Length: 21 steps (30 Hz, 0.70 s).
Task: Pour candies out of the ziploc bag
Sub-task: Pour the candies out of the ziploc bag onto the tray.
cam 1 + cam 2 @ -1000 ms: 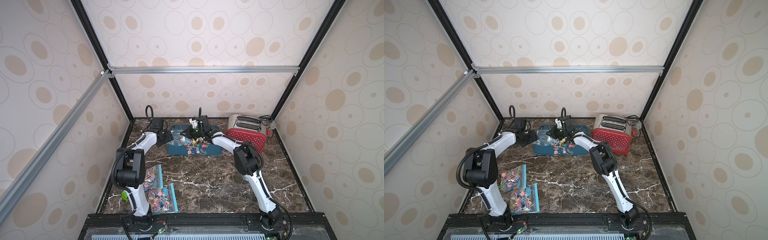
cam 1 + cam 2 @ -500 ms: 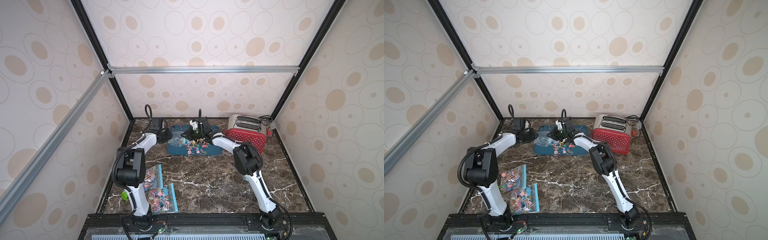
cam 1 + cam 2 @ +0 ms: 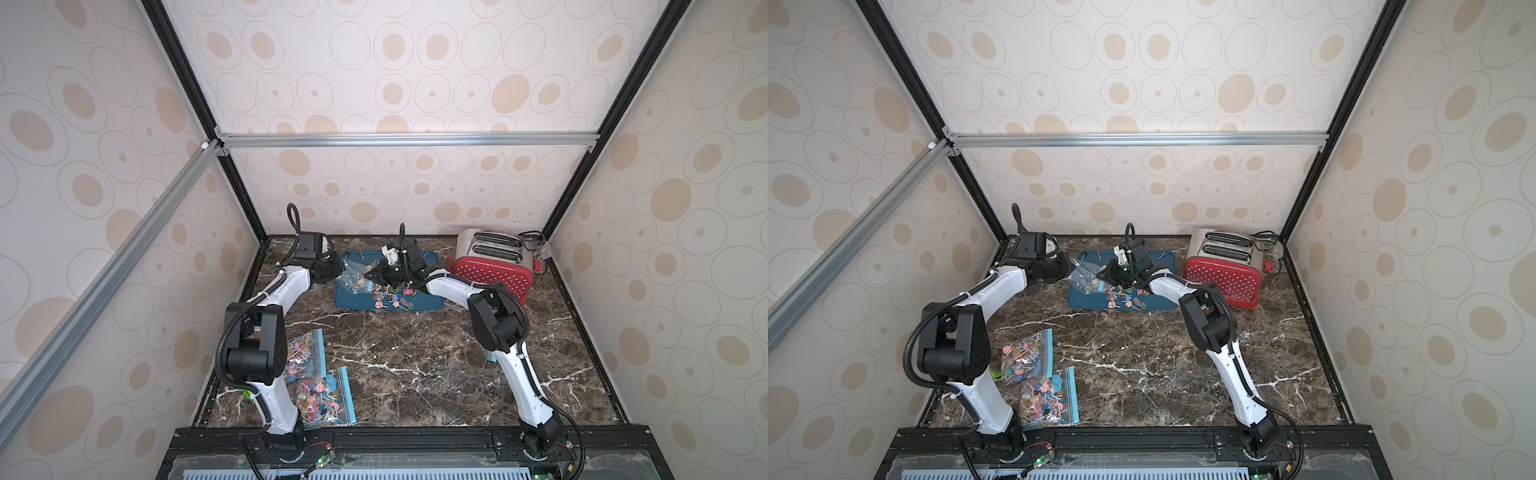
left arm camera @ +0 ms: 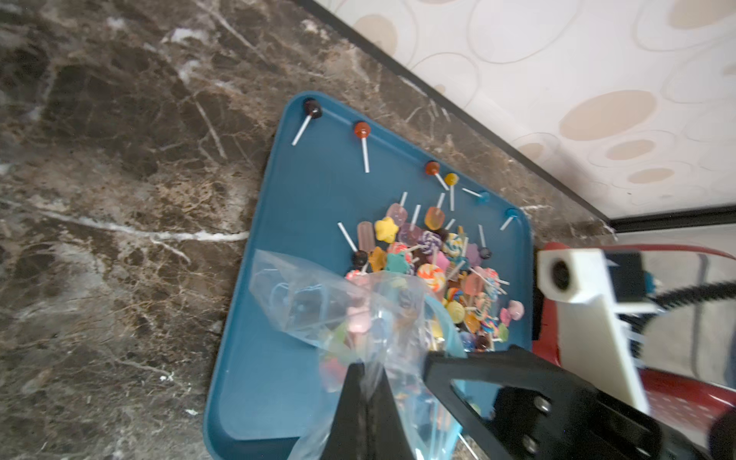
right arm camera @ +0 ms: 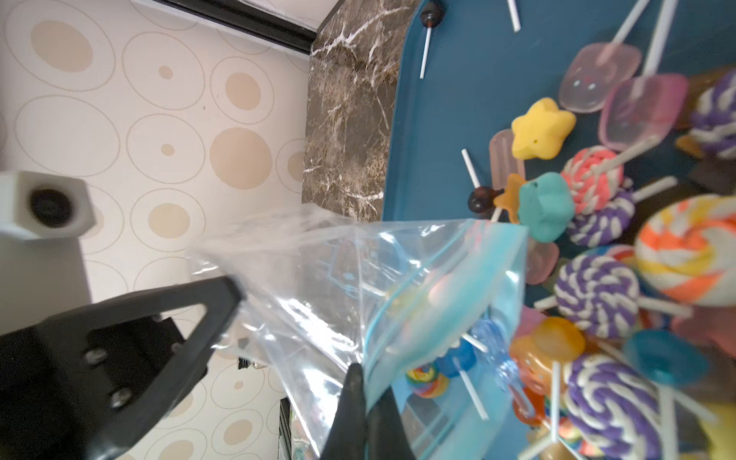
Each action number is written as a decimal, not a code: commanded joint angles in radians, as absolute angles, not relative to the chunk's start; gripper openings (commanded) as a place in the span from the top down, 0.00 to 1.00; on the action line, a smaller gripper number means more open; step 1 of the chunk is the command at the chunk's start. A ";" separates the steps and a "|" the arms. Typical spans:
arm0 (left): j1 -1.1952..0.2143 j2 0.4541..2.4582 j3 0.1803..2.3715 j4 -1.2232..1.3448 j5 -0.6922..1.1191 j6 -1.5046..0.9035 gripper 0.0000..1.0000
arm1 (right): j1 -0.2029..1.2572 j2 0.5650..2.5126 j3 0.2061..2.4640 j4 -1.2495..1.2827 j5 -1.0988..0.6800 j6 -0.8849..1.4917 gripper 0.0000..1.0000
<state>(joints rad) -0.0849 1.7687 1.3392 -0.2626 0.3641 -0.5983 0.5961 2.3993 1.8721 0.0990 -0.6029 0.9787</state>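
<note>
Your ziploc bag (image 3: 353, 276) lies 9-to-3 in a top view, mouth toward 3 above the spilled candies (image 3: 388, 297). Left fingers (image 4: 352, 406) and right fingers (image 5: 350, 414) are each clamped on its film.

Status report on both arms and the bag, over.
Left gripper shut on ziploc bag, right gripper likewise. Candies heaped on blue tray, some in bag. Red toaster beside tray, not in the way.

One bag (image 3: 353, 272) at centre, two more lower left. One tray (image 3: 347, 301), one toaster (image 3: 507, 270), two arms (image 3: 253, 345). Candies (image 3: 388, 297) beyond counting.
</note>
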 commanded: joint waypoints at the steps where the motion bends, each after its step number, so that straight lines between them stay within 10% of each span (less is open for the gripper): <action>1: -0.089 1.711 1.365 -0.273 0.388 -0.538 1.00 | 0.584 2.350 1.840 0.134 -0.592 0.977 1.00; 21: -0.197 1.692 1.487 -0.376 0.385 -0.440 1.00 | 0.593 2.391 1.823 0.169 -0.597 1.000 1.00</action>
